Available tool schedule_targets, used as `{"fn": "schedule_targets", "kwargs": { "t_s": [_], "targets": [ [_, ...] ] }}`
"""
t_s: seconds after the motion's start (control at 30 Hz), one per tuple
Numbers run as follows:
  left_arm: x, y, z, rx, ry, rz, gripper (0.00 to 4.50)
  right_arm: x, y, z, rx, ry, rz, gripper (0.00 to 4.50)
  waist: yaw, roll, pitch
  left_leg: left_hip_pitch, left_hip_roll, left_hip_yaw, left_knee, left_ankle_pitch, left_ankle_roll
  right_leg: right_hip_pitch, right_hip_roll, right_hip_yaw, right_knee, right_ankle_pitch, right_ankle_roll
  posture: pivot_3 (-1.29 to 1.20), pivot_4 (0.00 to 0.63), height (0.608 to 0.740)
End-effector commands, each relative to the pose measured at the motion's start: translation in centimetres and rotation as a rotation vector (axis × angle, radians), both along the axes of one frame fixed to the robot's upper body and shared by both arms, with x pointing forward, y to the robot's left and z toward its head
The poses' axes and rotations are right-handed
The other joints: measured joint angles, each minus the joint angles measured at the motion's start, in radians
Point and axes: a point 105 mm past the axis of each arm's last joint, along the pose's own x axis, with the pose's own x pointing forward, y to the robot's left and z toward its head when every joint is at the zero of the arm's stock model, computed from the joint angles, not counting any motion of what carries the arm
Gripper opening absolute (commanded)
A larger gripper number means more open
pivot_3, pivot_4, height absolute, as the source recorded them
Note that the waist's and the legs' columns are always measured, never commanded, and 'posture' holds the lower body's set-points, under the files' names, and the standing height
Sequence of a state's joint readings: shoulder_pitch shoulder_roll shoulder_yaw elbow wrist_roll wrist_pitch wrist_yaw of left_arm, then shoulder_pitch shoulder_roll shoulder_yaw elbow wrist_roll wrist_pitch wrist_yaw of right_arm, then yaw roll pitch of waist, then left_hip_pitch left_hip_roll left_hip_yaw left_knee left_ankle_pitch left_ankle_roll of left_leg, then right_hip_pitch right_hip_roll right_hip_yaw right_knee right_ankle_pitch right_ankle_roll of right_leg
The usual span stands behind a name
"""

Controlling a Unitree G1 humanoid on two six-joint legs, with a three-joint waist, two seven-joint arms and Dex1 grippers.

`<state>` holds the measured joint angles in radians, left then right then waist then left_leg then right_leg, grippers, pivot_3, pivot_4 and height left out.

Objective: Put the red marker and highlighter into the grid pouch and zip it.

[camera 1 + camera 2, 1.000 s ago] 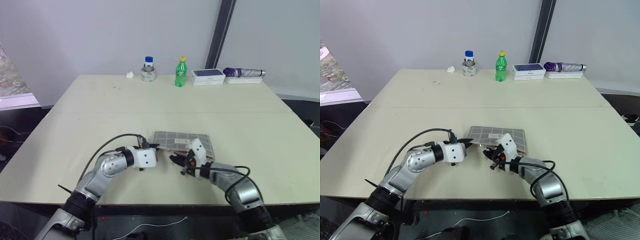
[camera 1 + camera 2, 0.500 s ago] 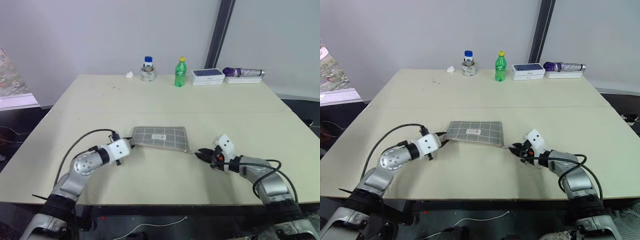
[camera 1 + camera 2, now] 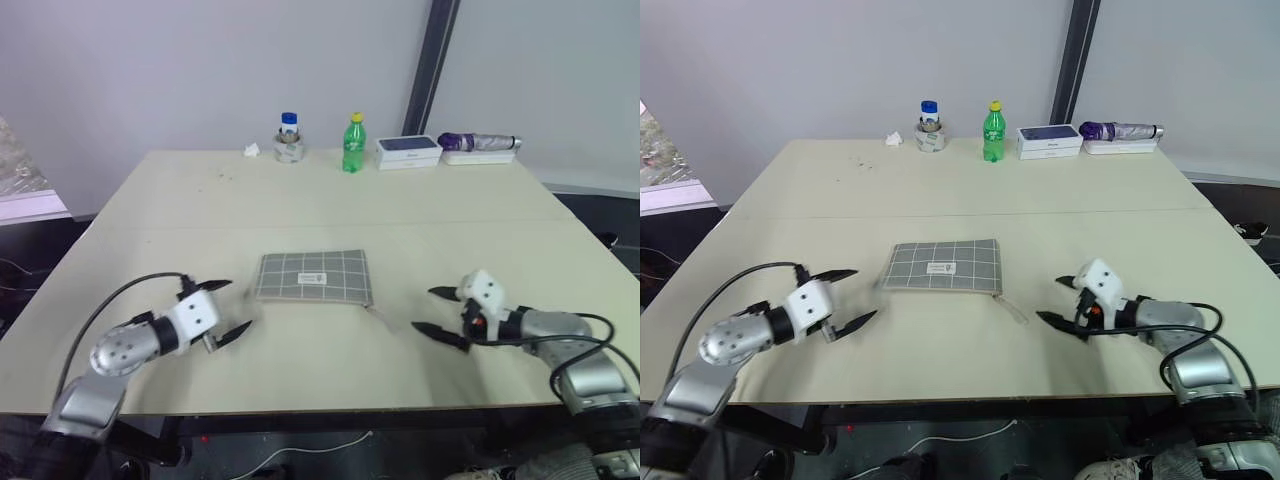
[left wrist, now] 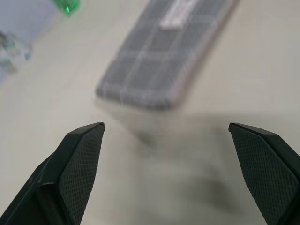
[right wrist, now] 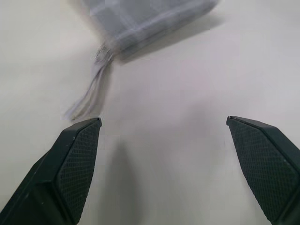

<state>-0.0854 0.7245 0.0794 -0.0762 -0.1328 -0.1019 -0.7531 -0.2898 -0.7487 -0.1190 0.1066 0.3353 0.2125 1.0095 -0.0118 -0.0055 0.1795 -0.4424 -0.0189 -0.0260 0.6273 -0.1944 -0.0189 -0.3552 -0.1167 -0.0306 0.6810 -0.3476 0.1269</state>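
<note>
In the middle of the worktop [image 3: 150, 215] lies the grid pouch [image 3: 314, 277], flat, label side up, its pull cord [image 3: 378, 313] trailing off the corner nearest the right hand. The left hand [image 3: 223, 310] hangs just above the worktop to one side of the pouch, fingers spread wide and empty; the right hand [image 3: 437, 311] hangs on the other side, likewise wide and empty. Neither touches the pouch; both stand clear of it. The wrist views show the pouch's ends lying shut, with no gap along the visible edges. Neither pen is to be seen on the worktop, so they are judged to be inside the pouch, though this cannot be confirmed. On that reading, the task stands at or very near its end: filling and zipping appear done, and the pouch released. The next move calls for little more than confirming that the zip is run fully to its stop; if it is not, one hand would need to pin the far end while the other takes the pull cord and draws it along. At the far edge stand a green bottle [image 3: 351, 144] and a white-and-blue box [image 3: 408, 151], uninvolved.
</note>
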Motion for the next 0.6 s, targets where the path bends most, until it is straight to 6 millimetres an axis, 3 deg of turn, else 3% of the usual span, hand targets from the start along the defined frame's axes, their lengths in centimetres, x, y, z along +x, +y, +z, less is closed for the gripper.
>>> {"fn": "schedule_targets", "kwargs": {
  "t_s": [0.03,0.1,0.17,0.27,0.6],
  "targets": [
    [-1.1,1.4,4.3,-0.167,-0.073,0.049,4.47,-0.2,0.4,3.3,0.048,-0.113,0.017,4.44,0.002,0.000,0.000,0.000,0.000,0.000,0.000,0.000,0.000,0.000,0.000,0.000,0.000,0.000,0.000,0.00,0.150,0.740],
    [-1.3,2.1,4.6,-0.246,-0.046,0.087,4.47,-0.1,0.6,3.5,0.048,-0.114,0.020,4.44,0.006,0.000,0.000,0.000,0.000,0.000,0.001,0.000,0.000,0.001,-0.001,0.000,0.000,0.000,0.000,0.00,0.150,0.740],
    [-2.0,4.4,3.4,-0.397,0.062,0.180,4.47,0.4,1.6,3.5,0.058,-0.118,0.037,4.44,0.001,0.000,0.000,0.000,-0.001,0.000,0.001,0.000,0.001,0.001,-0.001,0.000,0.000,0.000,0.000,0.00,0.150,0.740],
    [-2.6,6.2,1.8,-0.396,0.124,0.260,4.47,0.8,1.8,3.4,0.044,-0.126,0.036,4.44,-0.003,0.000,0.000,0.000,0.000,0.000,0.000,-0.001,0.001,0.000,-0.001,0.000,0.000,0.000,0.000,0.00,0.150,0.740],
    [-2.7,9.2,3.6,-0.386,0.079,0.301,4.47,0.6,0.9,2.3,0.013,-0.103,0.022,4.44,0.016,-0.001,0.000,0.000,-0.001,0.001,0.001,-0.001,0.001,0.000,-0.001,0.000,-0.001,0.000,0.000,0.00,0.150,0.740]
  ]
}}
